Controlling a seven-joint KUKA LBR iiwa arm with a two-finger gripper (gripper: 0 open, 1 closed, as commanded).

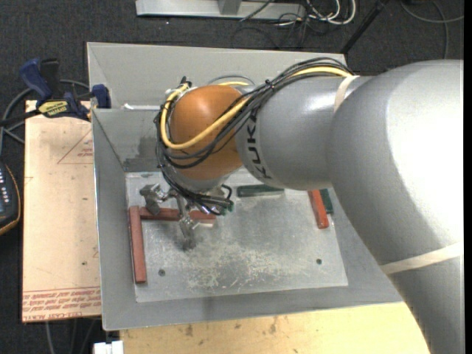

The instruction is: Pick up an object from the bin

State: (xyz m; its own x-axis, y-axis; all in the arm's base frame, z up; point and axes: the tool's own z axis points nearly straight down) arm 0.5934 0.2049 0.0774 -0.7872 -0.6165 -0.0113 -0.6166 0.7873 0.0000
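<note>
My gripper (189, 226) hangs under the orange dome in the left half of the bin, low over the floor. Its tip is just right of a reddish-brown L-shaped bar (138, 248), whose short arm (159, 214) runs toward the gripper and reaches under it. One of the gripper's grey metal fingers is just above that short arm. Whether anything is held cannot be made out.
A dark green flat piece (259, 191) lies right of the gripper, partly under the arm. An orange-red stick (319, 209) with a dark piece beside it lies near the right wall. The arm covers the bin's back and right side.
</note>
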